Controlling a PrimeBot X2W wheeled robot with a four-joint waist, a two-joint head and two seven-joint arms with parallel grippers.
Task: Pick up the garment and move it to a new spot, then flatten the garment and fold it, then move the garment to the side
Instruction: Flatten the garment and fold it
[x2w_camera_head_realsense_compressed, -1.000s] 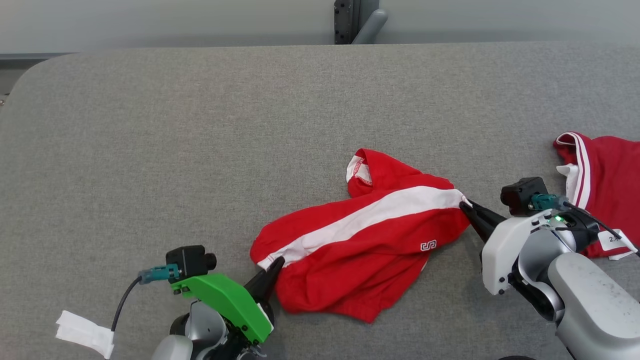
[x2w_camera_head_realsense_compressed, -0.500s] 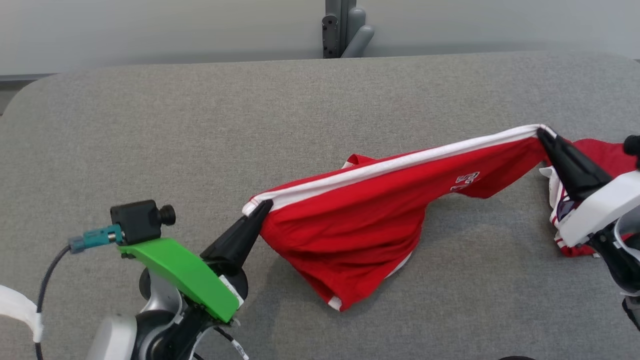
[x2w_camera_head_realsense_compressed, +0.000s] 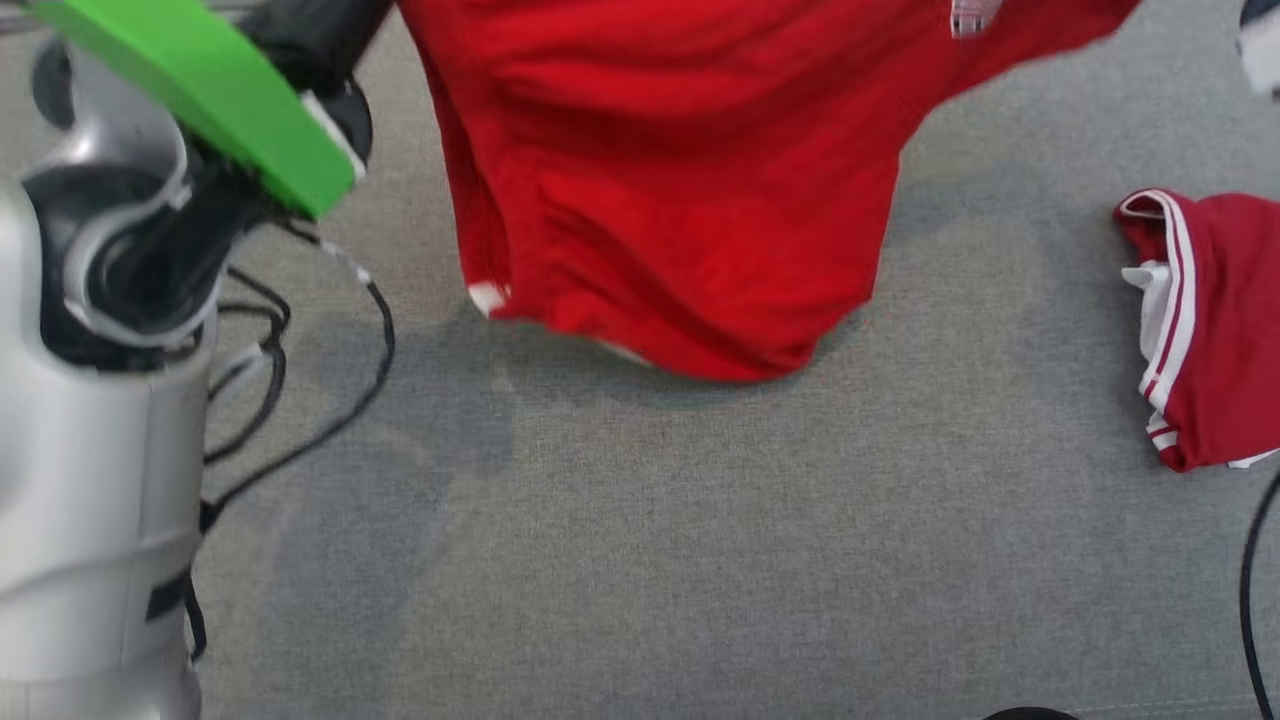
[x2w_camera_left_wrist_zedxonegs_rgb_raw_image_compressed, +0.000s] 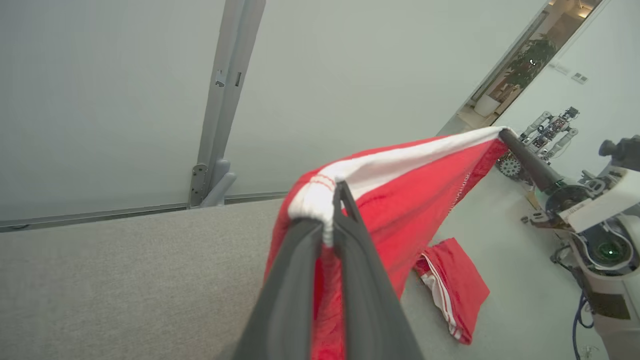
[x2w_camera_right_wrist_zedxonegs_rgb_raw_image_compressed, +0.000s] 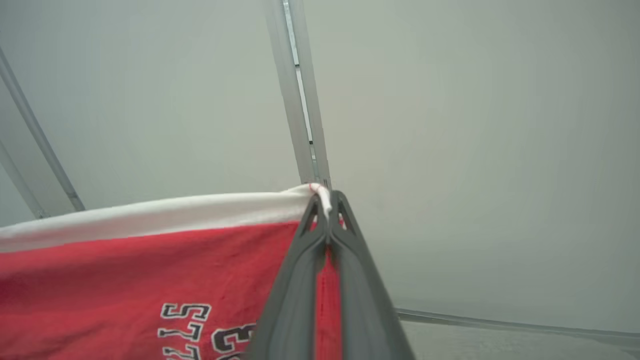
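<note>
Garment (x2w_camera_head_realsense_compressed: 680, 200) newly aloft above grey table (x2w_camera_head_realsense_compressed: 700, 560)

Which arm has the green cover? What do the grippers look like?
The left arm is pale grey with a green wrist cover and black cables. The right arm has a white cover. The left gripper and right gripper each have long, tapering dark fingers.

The red garment (x2w_camera_right_wrist_zedxonegs_rgb_raw_image_compressed: 150, 280) carries white block lettering (x2w_camera_right_wrist_zedxonegs_rgb_raw_image_compressed: 182, 312) with black outlines, below its white band in the right wrist view. The left line runs down the view, with an "S" on its side at the top. The right line, perhaps with a "3", runs off the view's bottom edge. In the head view, a small white print (x2w_camera_head_realsense_compressed: 972, 16) on the garment is too blurred to read.
</note>
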